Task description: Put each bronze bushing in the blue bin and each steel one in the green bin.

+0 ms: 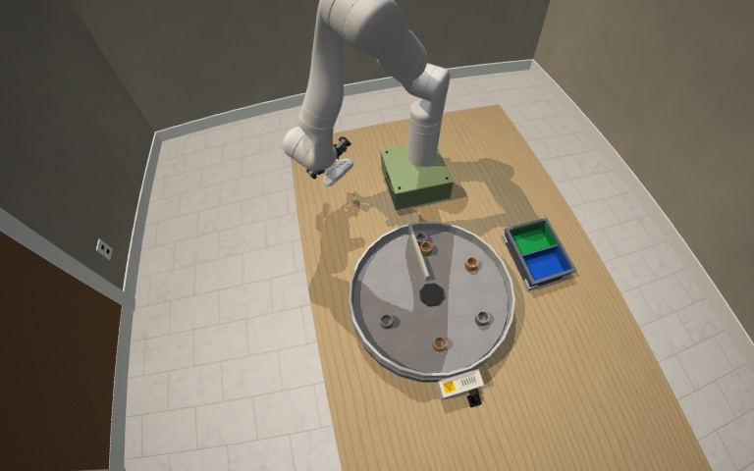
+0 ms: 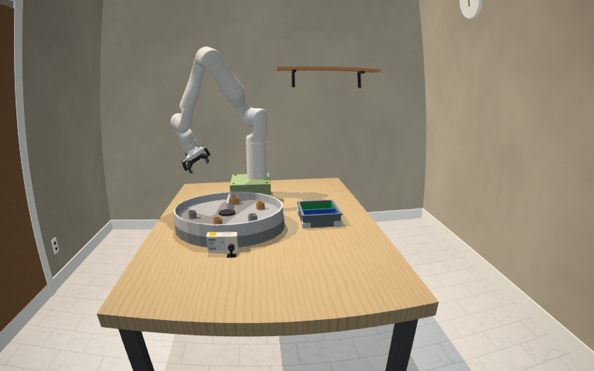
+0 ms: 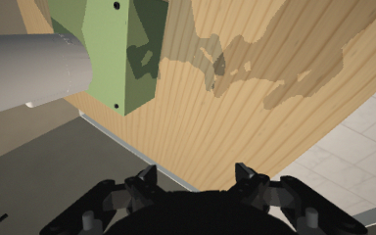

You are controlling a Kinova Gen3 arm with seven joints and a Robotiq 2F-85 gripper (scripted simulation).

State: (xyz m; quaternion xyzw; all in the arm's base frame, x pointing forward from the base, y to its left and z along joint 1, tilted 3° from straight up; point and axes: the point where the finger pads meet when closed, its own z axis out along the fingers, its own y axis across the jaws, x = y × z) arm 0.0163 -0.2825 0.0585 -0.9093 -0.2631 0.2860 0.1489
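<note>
The grey turntable (image 1: 355, 310) (image 2: 183, 223) stands mid-table. It carries three bronze bushings (image 1: 426, 247) (image 1: 471, 263) (image 1: 440, 342) (image 2: 235, 199) (image 2: 260, 205) (image 2: 217, 219). It also carries three steel ones (image 1: 420, 236) (image 1: 387, 320) (image 1: 483, 317) (image 2: 192, 213) (image 2: 252, 216). The green bin (image 1: 533, 237) (image 2: 322, 204) and blue bin (image 1: 547, 265) (image 2: 322, 211) sit side by side right of the turntable, both empty. My gripper (image 1: 329, 159) (image 2: 196, 165) (image 3: 195, 172) is open and empty. It hangs high over the table's far left edge, well away from the turntable.
The arm's green base block (image 1: 416, 180) (image 2: 250, 181) (image 3: 105, 54) stands behind the turntable. A fixed pale bar (image 1: 418, 255) reaches from the rim to the black hub (image 1: 432, 294). A small control box (image 1: 459, 385) (image 2: 222, 240) sits at the turntable's front.
</note>
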